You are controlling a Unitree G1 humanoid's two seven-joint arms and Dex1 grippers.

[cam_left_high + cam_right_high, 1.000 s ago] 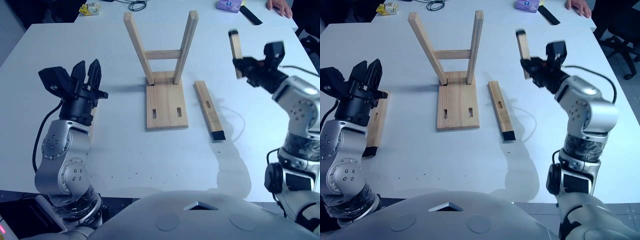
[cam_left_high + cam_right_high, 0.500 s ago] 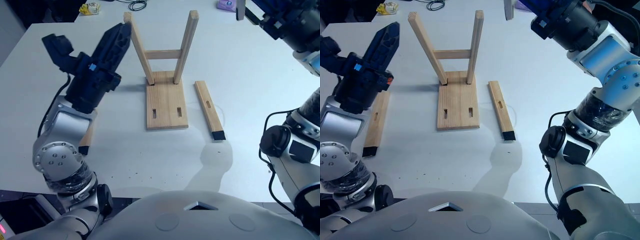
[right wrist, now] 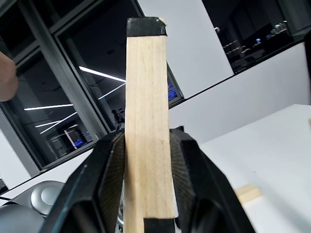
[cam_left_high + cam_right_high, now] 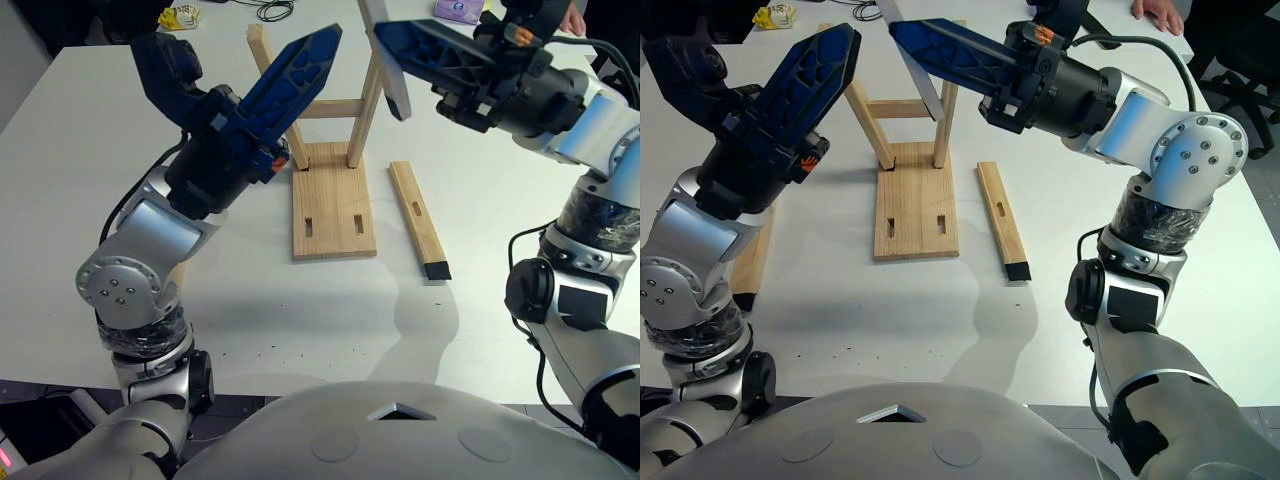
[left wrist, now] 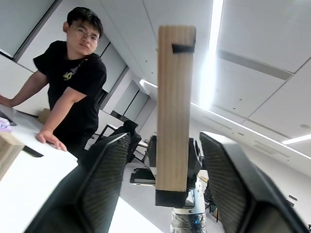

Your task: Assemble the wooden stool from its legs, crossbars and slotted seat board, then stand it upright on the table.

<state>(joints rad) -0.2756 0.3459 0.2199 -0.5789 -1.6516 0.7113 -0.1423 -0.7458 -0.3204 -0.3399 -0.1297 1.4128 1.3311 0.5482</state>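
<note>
Look, the right gripper (image 3: 147, 145) is clamped on the pale wooden leg with black end cap (image 3: 146, 82), high over the white table (image 4: 60, 150); the left gripper (image 5: 165, 141) is spread, fingertips just short of it, not touching. A clumsy handover could drop it onto the two-legged frame (image 4: 325, 108) standing in the flat slotted wooden seat board (image 4: 333, 215) and unseat it. Both arms are now up and close, no longer low and wide apart as a second ago
</note>
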